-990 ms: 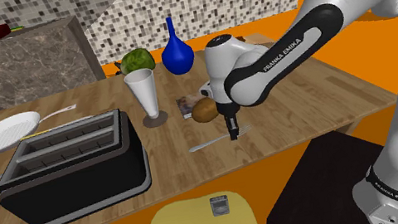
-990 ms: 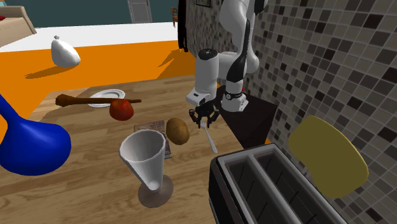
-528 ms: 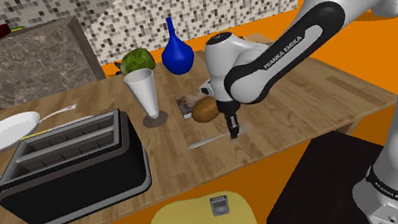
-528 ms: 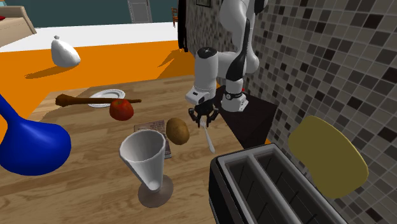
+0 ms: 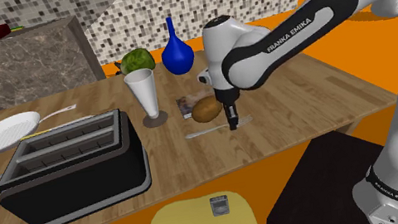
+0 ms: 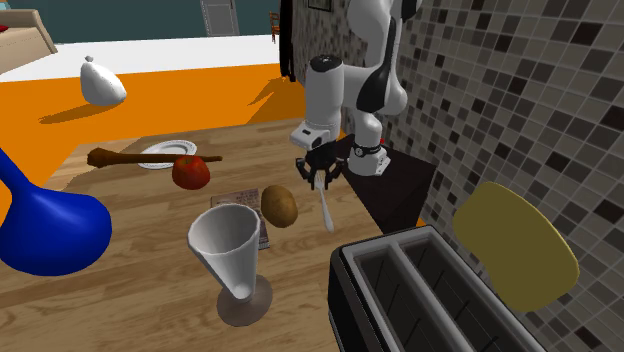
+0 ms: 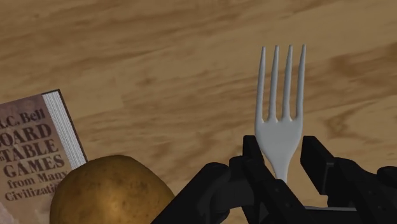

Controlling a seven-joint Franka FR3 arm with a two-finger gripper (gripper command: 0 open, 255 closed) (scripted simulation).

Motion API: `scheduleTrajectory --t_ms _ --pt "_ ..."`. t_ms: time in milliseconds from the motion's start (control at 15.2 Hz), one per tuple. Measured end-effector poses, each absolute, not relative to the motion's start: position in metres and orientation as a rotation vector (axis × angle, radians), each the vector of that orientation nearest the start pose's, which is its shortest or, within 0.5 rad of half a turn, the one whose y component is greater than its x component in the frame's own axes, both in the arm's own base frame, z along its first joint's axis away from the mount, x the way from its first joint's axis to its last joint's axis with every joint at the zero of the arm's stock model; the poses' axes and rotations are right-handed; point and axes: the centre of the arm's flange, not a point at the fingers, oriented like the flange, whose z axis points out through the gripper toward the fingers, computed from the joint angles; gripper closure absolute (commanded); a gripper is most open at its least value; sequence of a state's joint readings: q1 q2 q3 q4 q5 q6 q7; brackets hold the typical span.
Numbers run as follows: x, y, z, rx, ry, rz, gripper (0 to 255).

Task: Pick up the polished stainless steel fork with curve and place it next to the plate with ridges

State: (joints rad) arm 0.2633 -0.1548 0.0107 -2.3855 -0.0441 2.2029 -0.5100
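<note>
Grasp is done. The gripper [image 7: 282,153] is closed on the fork [image 7: 280,108], fingers clamping its neck just below the tines, with the handle running back between them. In the second exterior view the fork hangs tilted from the fingers, and I judge it just clear of the wooden table [image 6: 150,290].

Left to do: carry it past the potato [image 6: 280,205] and the red fruit [image 6: 190,172] to the small white plate [image 6: 176,149] towards that view's left, set it down beside the rim, and release. I reckon the task is roughly a third done.

Containers, left to right in the shoulder view:
- White frying pan [image 5: 3,133]: nothing in it.
- Black toaster [image 5: 72,167]: both slots empty.
- White goblet [image 5: 143,91]: the second exterior view looks into it, and it is empty.
- Blue vase [image 5: 176,54]: narrow neck, so I cannot see inside.
- The plate: a brown stick-like thing [image 6: 115,156] overlaps its edge. I cannot tell whether it rests on the plate or lies just beside it.
</note>
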Motion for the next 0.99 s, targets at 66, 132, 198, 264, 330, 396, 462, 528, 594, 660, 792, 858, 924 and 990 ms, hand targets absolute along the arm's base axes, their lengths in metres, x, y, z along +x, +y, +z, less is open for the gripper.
scheduleTrajectory --t_ms 66,132,198,264,330,396,462,528,594,660,792,858,924,990 --pt "0.454 0.126 0.384 -2.917 -1.251 0.051 255" --pt "0.455 0.126 0.389 -2.917 -1.251 0.051 255" --pt "0.455 0.126 0.393 -2.917 -1.251 0.051 255" --pt "0.455 0.126 0.399 -2.918 -1.251 0.051 255" --pt "0.454 0.126 0.404 -2.918 -1.251 0.051 255" --pt "0.455 0.125 0.410 -2.917 -1.251 0.051 255" --pt "0.455 0.125 0.416 -2.917 -1.251 0.050 255" --pt "0.454 0.125 0.419 -2.917 -1.251 0.050 255" --pt "0.455 0.119 0.420 -2.918 -1.251 0.051 255" --pt "0.457 0.109 0.421 -2.918 -1.250 0.051 255" --pt "0.455 0.086 0.421 -2.918 -1.250 0.051 255" --pt "0.456 0.071 0.420 -2.918 -1.249 0.051 255" --pt "0.456 0.058 0.420 -2.918 -1.249 0.052 255" --pt "0.456 0.048 0.421 -2.918 -1.249 0.052 255"
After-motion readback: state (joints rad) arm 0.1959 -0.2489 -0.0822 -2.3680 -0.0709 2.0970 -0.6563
